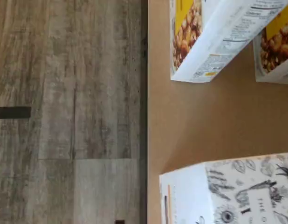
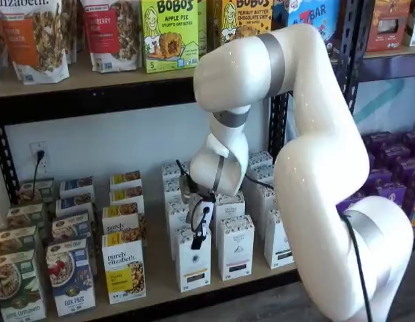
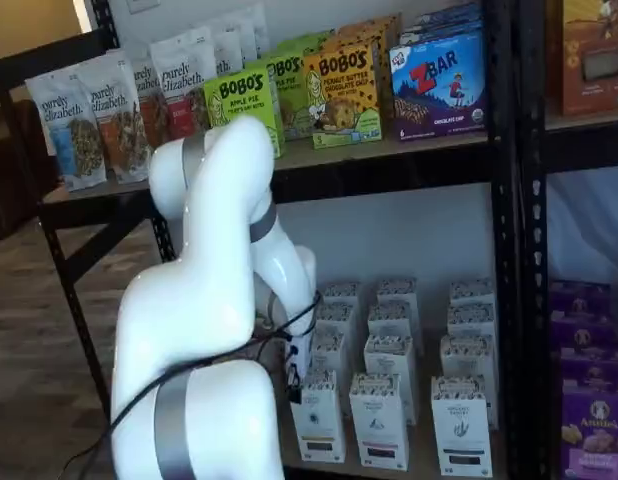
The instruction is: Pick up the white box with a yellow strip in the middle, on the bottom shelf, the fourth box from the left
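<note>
The white box (image 2: 193,267) stands at the front of the bottom shelf (image 2: 160,285), to the right of a yellow "purely elizabeth" box (image 2: 123,268). It shows in both shelf views, here too as the white box (image 3: 317,420). My gripper (image 2: 199,228) hangs just above and in front of its top, black fingers pointing down, open and holding nothing. The gripper (image 3: 292,375) sits close to the box's left side. In the wrist view, the speckled top of the white box (image 1: 237,191) and a thin yellow strip on its front face show above the tan shelf board (image 1: 204,121).
More alike white cartons (image 2: 236,247) stand to the right and behind in rows. Yellow-panelled boxes (image 1: 204,37) lie across a gap of bare board from the white box. The upper shelf (image 2: 93,84) holds bags and bar boxes. Grey wood floor (image 1: 69,112) lies beyond the shelf's front rail.
</note>
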{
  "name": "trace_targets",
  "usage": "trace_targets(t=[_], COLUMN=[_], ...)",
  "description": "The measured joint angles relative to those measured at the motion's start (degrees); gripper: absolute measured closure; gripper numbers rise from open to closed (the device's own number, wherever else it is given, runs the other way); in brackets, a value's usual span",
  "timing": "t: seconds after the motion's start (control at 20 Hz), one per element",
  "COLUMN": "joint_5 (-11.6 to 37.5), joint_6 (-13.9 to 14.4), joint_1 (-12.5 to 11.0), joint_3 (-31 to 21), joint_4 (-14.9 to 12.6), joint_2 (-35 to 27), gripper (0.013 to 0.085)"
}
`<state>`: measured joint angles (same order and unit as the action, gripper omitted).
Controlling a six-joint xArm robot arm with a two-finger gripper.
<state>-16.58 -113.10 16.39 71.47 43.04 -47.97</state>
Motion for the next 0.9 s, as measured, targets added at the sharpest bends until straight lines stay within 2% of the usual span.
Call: trace_targets(t=[0.35,0.7,0.9], joint_5=[-0.6,-1.8,-2.6], joint_6=[2.7,8.2,9.4], joint_1=[-1.3,-2.3,-2.6], joint_3=[4.7,8.5,10.6], joint_4=[-4.0,-10.8,-12.4], joint_2=[-3.5,-6.6,-8.5], gripper=[0.0130,0.0130,0.0130])
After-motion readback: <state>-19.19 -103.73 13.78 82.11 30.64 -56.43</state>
